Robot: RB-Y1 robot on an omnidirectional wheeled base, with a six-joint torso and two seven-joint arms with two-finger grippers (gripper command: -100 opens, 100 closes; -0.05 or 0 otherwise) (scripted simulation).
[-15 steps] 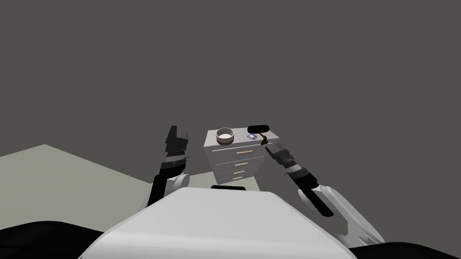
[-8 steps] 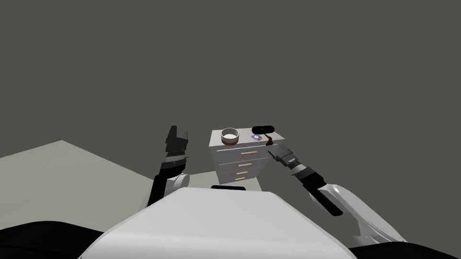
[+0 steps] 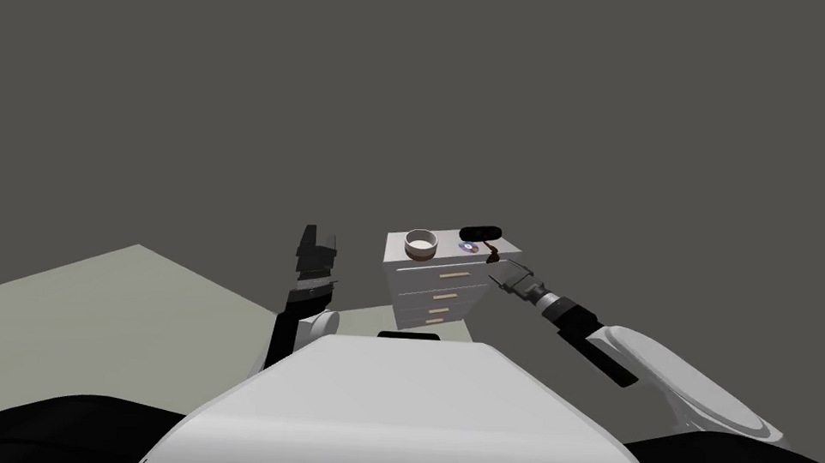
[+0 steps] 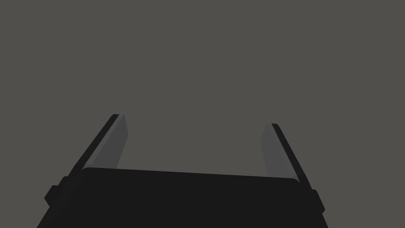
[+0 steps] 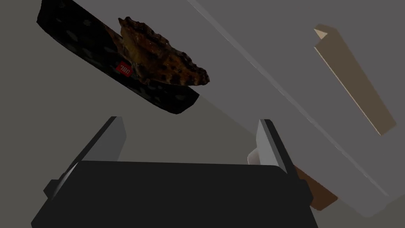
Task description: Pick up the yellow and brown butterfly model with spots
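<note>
Brown, dark-spotted butterfly model (image 5: 158,59) (orange flecks) is lying against a black speaker (image 5: 79,39).
You're holding the right gripper (image 5: 190,134) spread, apart from it, by the dresser's (image 3: 439,286) right edge, right of frame centre.

left arm (image 3: 301,311) is tucked in close by the chest, forearm standing upright, and the left gripper (image 3: 318,235) points straight up, its two fingers (image 4: 114,140) spread wide with nothing between them. over to the right arm (image 3: 646,370): stretched forward and out to the side, dark wrist leading, right gripper (image 3: 502,269) reaching ahead, fingers (image 5: 112,138) parted wide, gripping nothing.
</note>
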